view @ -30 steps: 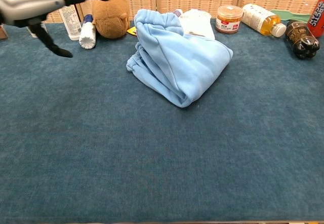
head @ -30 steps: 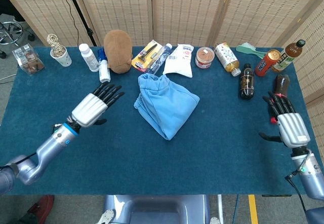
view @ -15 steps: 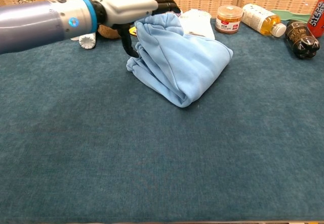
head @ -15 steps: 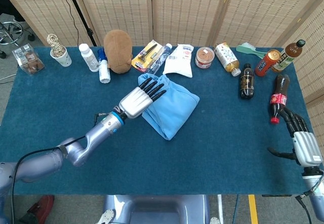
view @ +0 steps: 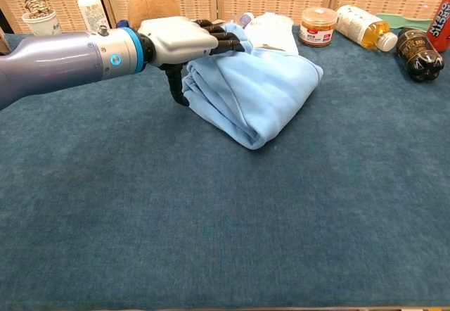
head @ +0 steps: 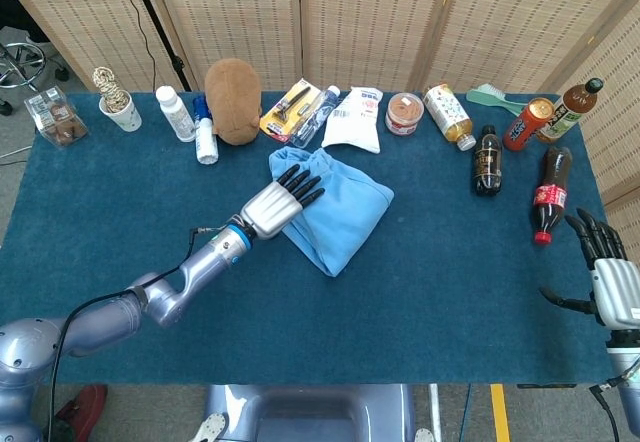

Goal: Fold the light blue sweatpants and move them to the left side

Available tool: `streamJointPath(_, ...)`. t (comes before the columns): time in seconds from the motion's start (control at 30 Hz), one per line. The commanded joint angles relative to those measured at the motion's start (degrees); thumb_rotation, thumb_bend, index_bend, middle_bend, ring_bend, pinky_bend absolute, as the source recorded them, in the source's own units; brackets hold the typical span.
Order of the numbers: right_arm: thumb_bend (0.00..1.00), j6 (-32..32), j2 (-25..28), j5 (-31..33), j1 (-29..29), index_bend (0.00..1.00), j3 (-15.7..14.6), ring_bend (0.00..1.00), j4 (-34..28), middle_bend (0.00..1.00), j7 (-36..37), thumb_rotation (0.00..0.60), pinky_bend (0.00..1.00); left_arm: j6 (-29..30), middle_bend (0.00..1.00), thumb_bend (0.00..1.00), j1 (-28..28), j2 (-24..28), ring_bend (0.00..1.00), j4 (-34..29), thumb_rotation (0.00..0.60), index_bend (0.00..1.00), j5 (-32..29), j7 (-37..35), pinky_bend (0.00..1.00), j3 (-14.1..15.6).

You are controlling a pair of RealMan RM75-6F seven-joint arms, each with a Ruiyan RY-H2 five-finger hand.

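The light blue sweatpants (head: 345,212) lie folded in a bundle at the table's middle, a little toward the back; the chest view shows them as a thick wedge (view: 271,93). My left hand (head: 280,202) lies on the bundle's left edge. In the chest view this hand (view: 186,40) has its fingers stretched flat over the top of the fabric, and its thumb hangs down against the left side. No fabric is plainly pinched. My right hand (head: 610,280) hovers at the table's near right edge, fingers spread, holding nothing. It is outside the chest view.
Along the back stand a brown plush (head: 232,85), white bottles (head: 176,112), snack bags (head: 355,117), a jar (head: 405,112) and several drink bottles (head: 487,160). A cola bottle (head: 548,194) lies just ahead of my right hand. Bare blue cloth (head: 90,192) covers the table's left side.
My left hand swung from the left of the table onto the sweatpants and settled on their left edge. My right hand drew back toward the near right corner.
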Motion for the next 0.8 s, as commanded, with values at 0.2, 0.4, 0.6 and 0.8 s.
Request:
streamJointPath(0.2, 0.0, -0.6, -0.1, -0.3, -0.2, 0.0, 0.6, 0.0, -0.3, 0.0, -0.5, 0.6, 0.03, 1.4, 0.0, 0.02, 0.9, -1.6, 0.0, 5.0, 0.6, 0.0, 1.9, -5.3, 0.0, 3.0)
streamJointPath(0.4, 0.0, -0.3, -0.2, -0.9, -0.4, 0.0, 1.3, 0.0, -0.6, 0.0, -0.7, 0.6, 0.03, 3.4, 0.0, 0.02, 0.2, -6.1, 0.0, 11.5, 0.6, 0.0, 3.0, -9.3, 0.0, 3.5)
streamJointPath(0.6, 0.0, -0.3, -0.2, -1.4, -0.7, 0.0, 1.7, 0.0, -0.6, 0.0, -1.0, 0.6, 0.03, 4.5, 0.0, 0.02, -0.6, -9.8, 0.0, 16.9, 0.6, 0.0, 3.9, -11.9, 0.0, 4.1)
streamJointPath(0.8, 0.0, 0.1, 0.0, -1.8, -1.2, 0.0, 2.1, 0.0, -0.9, 0.0, -1.0, 0.6, 0.03, 5.0, 0.0, 0.02, -1.7, -12.7, 0.0, 21.5, 0.6, 0.0, 3.7, -13.9, 0.0, 3.6)
